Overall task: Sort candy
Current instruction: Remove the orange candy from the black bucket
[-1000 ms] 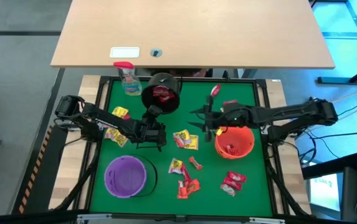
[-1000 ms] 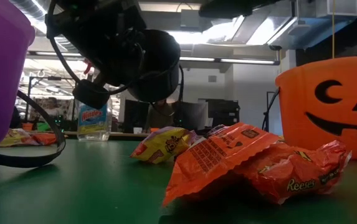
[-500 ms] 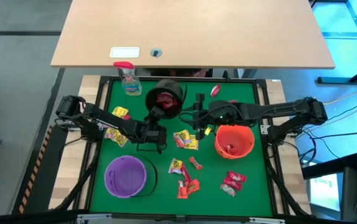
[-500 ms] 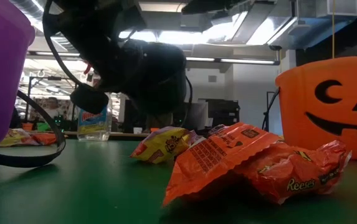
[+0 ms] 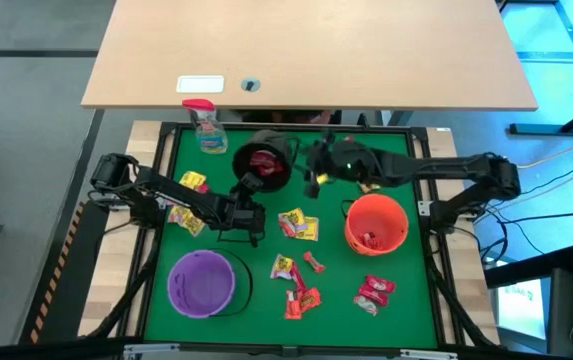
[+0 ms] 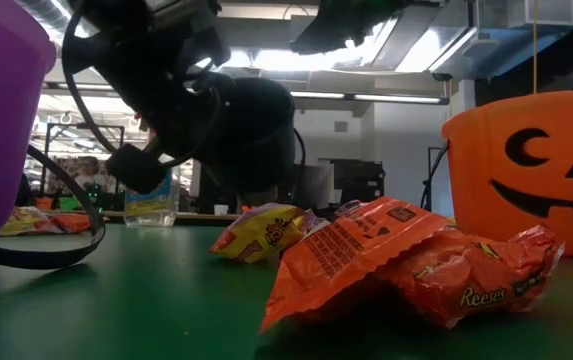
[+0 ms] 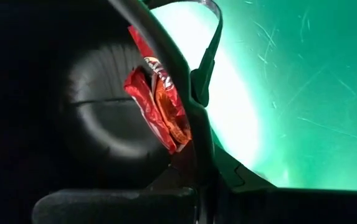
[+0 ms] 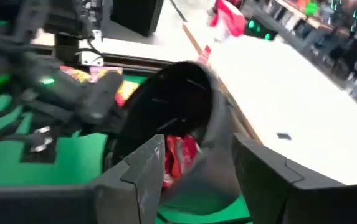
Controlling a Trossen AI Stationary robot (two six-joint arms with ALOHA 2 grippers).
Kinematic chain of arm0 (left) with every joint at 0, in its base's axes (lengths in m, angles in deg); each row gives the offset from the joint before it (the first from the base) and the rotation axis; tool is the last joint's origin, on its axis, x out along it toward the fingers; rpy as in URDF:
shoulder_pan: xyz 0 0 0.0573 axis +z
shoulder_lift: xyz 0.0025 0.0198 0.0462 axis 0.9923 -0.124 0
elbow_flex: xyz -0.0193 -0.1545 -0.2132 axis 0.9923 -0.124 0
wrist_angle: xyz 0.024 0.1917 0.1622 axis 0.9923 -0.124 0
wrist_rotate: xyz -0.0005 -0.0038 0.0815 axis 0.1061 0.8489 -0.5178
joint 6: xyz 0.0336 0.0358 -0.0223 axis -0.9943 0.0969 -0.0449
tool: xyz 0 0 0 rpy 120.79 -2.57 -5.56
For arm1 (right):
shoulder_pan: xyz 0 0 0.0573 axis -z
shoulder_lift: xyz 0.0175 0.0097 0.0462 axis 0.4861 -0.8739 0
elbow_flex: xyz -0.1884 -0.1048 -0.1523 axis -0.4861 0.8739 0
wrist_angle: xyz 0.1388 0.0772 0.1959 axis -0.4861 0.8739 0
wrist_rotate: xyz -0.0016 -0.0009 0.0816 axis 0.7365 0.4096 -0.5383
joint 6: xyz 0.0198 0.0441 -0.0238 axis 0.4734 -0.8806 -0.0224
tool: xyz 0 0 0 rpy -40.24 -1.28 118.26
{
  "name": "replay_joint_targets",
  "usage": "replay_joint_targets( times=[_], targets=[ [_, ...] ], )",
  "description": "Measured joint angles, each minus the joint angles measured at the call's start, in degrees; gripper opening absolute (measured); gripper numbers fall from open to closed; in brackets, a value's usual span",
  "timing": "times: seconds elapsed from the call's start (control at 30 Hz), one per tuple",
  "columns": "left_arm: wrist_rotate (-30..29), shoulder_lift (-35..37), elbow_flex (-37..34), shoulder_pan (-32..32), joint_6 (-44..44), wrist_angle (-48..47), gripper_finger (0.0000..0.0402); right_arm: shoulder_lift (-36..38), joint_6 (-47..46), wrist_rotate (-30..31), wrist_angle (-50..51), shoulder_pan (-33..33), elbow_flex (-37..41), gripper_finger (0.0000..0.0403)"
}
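where it faces the camera, an orange candy packet point(image 6: 406, 265) reads "reese's"

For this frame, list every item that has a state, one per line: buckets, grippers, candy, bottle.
black bucket: tipped on its side, red candy inside, rim held
left gripper: shut on the black bucket's rim
right gripper: open, beside the black bucket's mouth, holding nothing
orange bucket: upright, some candy inside
purple bucket: upright
loose candy: scattered on the green mat
spray bottle: upright
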State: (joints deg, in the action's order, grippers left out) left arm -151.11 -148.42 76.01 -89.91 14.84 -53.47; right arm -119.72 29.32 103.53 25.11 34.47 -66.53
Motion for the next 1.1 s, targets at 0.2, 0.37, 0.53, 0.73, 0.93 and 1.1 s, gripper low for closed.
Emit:
replay_joint_targets(
  times=[0.2,0.37,0.53,0.73,0.93,1.1],
  targets=[
    [-0.3,0.0,0.0,0.0,-1.8,1.0,0.0000,-2.6,-5.5,-8.3,-6.4,4.8,-0.2,0.0184],
    [-0.7,0.0,0.0,0.0,-3.2,2.0,0.0000,-5.1,-7.9,-11.0,-7.2,6.1,0.0,0.0184],
    [-0.9,0.0,0.0,0.0,-3.6,2.2,0.0000,-6.9,-9.9,-9.9,-7.4,5.8,0.0,0.0184],
    [-2.5,0.0,0.0,0.0,-4.5,2.6,0.0000,-7.7,-11.9,-4.9,-5.7,5.9,0.0,0.0184],
    [-2.7,0.0,0.0,-0.1,-4.5,2.6,0.0000,-7.7,-11.9,-1.0,-4.7,5.8,0.0,0.0164],
    [-2.4,0.0,0.0,-0.3,-4.0,2.9,0.0000,-7.7,-10.6,-1.1,-4.9,5.9,0.0,0.0079]
  ],
)
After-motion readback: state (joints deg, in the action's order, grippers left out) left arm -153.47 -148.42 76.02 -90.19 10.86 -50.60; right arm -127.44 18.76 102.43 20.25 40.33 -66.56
